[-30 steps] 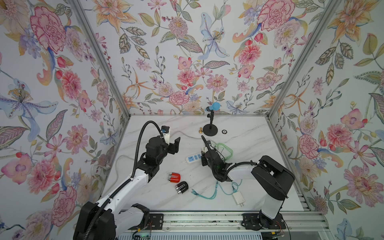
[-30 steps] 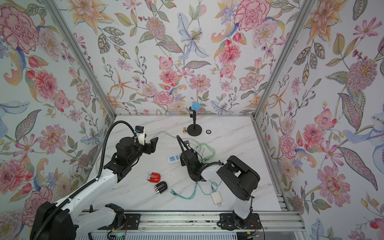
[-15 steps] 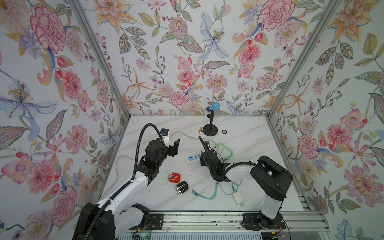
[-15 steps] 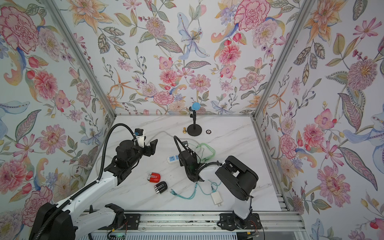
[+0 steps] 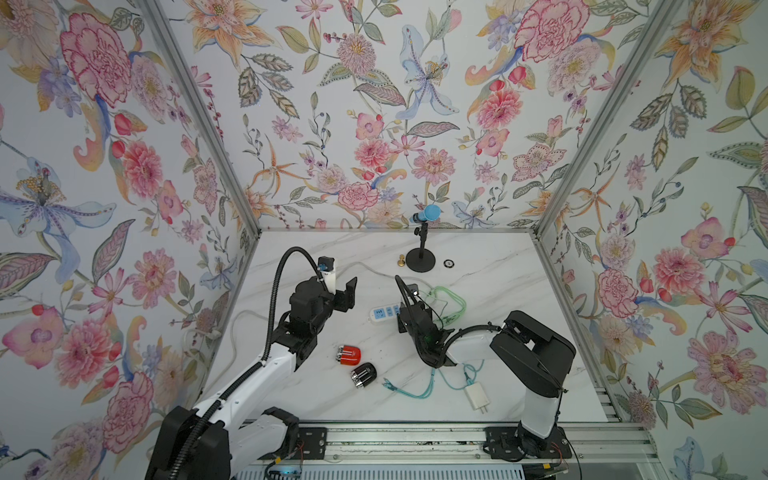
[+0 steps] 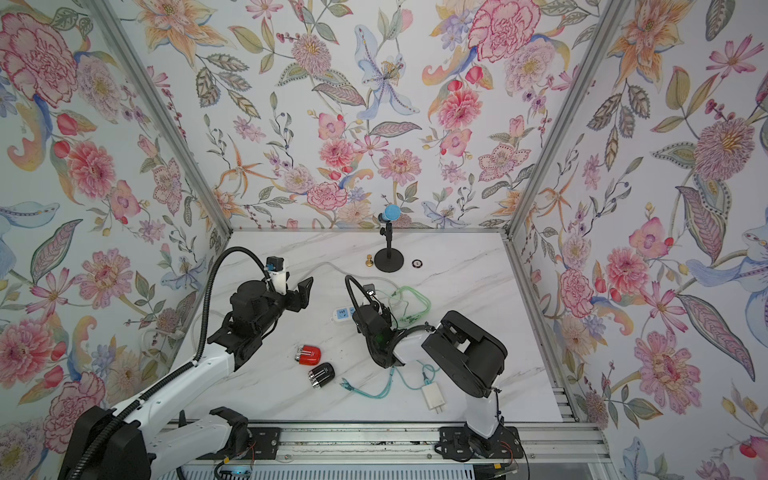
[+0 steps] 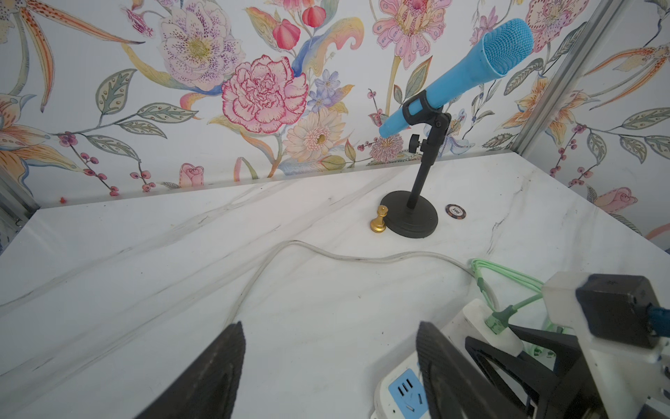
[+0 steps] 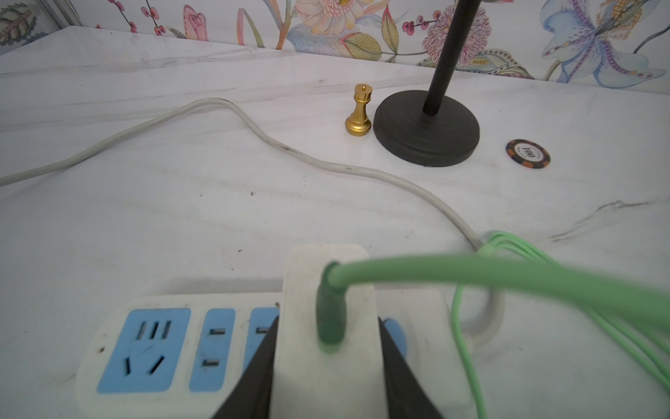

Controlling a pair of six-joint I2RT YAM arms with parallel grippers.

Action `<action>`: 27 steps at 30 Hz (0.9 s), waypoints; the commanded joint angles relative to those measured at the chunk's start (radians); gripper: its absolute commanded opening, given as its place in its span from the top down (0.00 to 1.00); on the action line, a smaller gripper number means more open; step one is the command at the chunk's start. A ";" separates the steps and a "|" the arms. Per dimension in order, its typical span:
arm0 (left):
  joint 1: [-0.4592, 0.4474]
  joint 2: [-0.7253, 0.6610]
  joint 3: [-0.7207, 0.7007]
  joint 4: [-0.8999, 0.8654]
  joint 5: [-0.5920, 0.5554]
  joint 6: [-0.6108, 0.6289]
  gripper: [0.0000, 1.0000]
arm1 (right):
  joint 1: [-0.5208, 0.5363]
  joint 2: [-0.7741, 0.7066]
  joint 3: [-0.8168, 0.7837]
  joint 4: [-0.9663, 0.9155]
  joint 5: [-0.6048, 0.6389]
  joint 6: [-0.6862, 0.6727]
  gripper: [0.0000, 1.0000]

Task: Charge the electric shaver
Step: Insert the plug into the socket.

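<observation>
A red electric shaver (image 5: 348, 354) and a black one (image 5: 363, 375) lie on the marble table (image 5: 498, 291), near the front. My right gripper (image 8: 328, 321) is shut on a white charger adapter (image 8: 301, 275) with a green cable (image 8: 471, 275) plugged into it. It holds the adapter upright over the blue-faced power strip (image 8: 145, 348) at its right end. Whether the adapter's prongs sit in a socket is hidden. My left gripper (image 7: 330, 362) is open and empty above bare table, just left of the power strip (image 7: 402, 395).
A second white adapter (image 5: 476, 397) with a teal cable (image 5: 419, 386) lies by the front edge. The green cable coils (image 5: 446, 299) right of the strip, whose white cord (image 7: 290, 246) runs left. At the back stand a blue microphone (image 5: 424, 216), a gold chess piece (image 5: 401, 261) and a poker chip (image 5: 448, 263).
My right gripper has crept slightly left with the adapter over the power strip. The left arm has shifted only a little. The shavers have not moved.
</observation>
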 commanded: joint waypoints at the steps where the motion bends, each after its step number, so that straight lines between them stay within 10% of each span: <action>1: 0.011 -0.014 -0.006 0.024 0.000 -0.011 0.23 | -0.018 0.106 -0.054 -0.368 -0.084 0.001 1.00; 10: 0.012 -0.015 0.007 0.018 0.005 -0.008 0.22 | -0.037 0.031 0.057 -0.515 -0.095 -0.027 0.99; 18: 0.011 -0.017 0.018 0.012 0.006 -0.008 0.22 | -0.054 -0.030 0.149 -0.624 -0.151 -0.025 0.62; 27: 0.012 -0.012 0.019 0.012 0.009 -0.009 0.22 | -0.060 -0.088 0.168 -0.693 -0.245 -0.020 0.49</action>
